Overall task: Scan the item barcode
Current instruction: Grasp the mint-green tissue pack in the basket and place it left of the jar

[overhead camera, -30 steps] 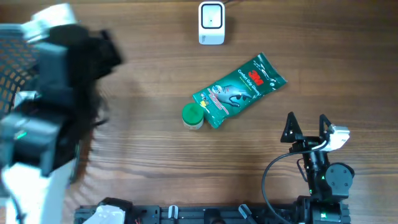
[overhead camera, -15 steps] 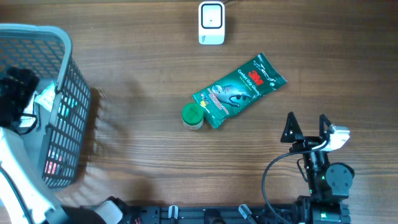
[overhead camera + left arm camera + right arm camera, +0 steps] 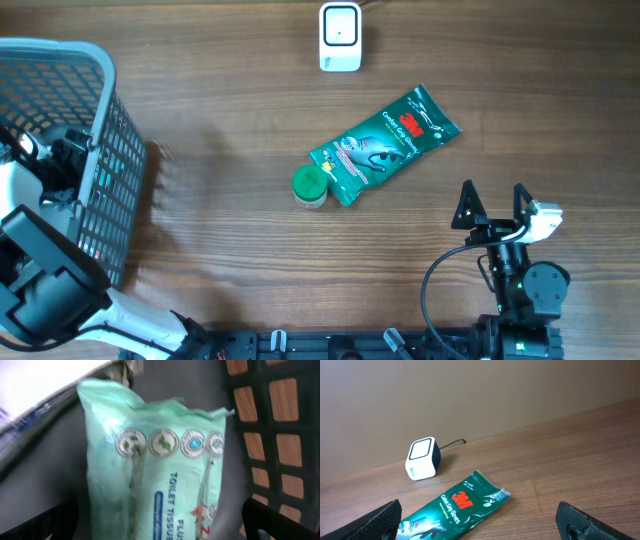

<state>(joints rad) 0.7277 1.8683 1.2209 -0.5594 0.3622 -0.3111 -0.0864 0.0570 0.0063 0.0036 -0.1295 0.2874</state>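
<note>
Hovering inside the basket (image 3: 110,120) at 9 o'clock, the left gripper (image 3: 160,527) has jaws apart over the toilet tissue pack (image 3: 160,460). Right gripper (image 3: 493,203): jaws apart, empty, 5 o'clock. Scanner (image 3: 340,37): 12 o'clock.

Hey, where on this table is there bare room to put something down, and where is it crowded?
Bare wood lies between the basket and the green-capped jar, along the near strip below the 3M glove pack, and right of the scanner. Crowded: jar beside the glove pack at centre, and the basket, with a toilet tissue pack inside.
</note>
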